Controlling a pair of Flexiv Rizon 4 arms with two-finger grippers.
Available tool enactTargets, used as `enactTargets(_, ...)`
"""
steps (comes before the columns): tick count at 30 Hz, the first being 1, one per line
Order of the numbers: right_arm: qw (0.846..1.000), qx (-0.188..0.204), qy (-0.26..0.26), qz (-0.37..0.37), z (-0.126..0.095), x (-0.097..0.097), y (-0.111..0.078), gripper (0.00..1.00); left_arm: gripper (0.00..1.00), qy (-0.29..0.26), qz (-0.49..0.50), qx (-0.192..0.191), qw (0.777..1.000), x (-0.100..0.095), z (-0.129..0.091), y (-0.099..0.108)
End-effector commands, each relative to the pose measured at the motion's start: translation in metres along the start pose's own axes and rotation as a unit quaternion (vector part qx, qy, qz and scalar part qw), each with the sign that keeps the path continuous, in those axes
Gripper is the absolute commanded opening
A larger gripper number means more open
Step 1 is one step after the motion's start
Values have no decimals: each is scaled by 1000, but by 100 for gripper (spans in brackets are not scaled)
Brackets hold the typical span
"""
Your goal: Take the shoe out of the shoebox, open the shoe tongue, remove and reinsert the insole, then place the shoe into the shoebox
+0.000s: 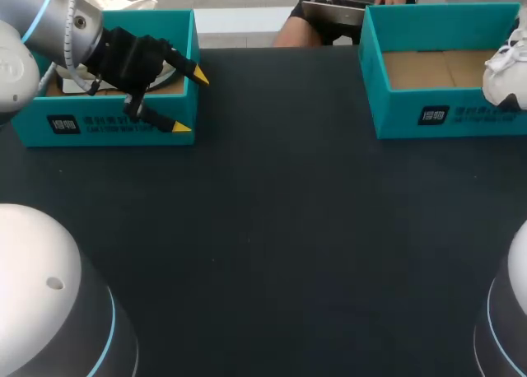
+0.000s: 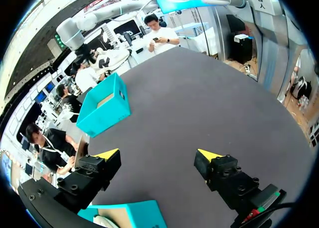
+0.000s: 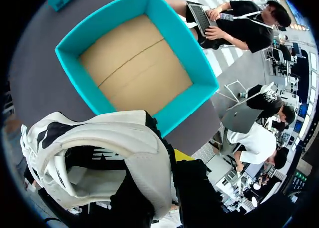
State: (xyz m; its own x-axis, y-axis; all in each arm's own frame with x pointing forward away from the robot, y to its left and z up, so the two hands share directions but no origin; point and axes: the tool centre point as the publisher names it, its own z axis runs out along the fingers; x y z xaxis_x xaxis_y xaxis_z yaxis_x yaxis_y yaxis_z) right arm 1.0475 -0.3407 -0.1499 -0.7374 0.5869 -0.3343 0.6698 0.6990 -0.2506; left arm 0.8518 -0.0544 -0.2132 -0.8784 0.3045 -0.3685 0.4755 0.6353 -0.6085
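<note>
1. My left gripper (image 1: pixel 191 102) hangs over the front right corner of the left shoebox (image 1: pixel 107 123), which sits at the far left of the dark table (image 1: pixel 272 229).
2. Its fingers are spread wide with nothing between them. In the left wrist view the two yellow tips stand well apart above bare tabletop.
3. In that same view a corner of the left shoebox lies just under the gripper.
4. Something white (image 1: pixel 169 74) lies inside the left shoebox. My arm hides most of it and I cannot tell what it is.
5. The right shoebox (image 1: pixel 428 105) stands open at the far right of the table, well apart from the left one. Its brown cardboard floor is bare where I can see it.
6. The shoe (image 1: pixel 504 71), white with black patches, shows at the head view's right edge, over the right end of that box.
7. In the right wrist view the shoe is up against my right gripper (image 3: pixel 162 173), above the open box and not resting on its floor.
8. The right gripper is pinching the shoe: the white side wall by its opening sits between the two dark fingers. Only one yellow tip shows, touching the outside of that wall; the other is hidden by the shoe.
9. The shoe's opening faces the wrist camera, and its inside looks partly dark.
</note>
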Motion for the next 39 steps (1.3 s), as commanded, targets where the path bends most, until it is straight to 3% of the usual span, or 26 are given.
enactTargets(1,880,121,83,451,-14,8,-6,0,100,0,0,-2,1000,1,0,0)
enactTargets(27,880,121,83,451,-14,8,-6,0,100,0,0,-2,1000,1,0,0)
enactTargets(31,876,117,43,467,-1,12,-1,0,100,0,0,-2,1000,1,0,0)
enactTargets(39,876,109,31,469,12,17,4,0,100,0,0,-2,1000,1,0,0)
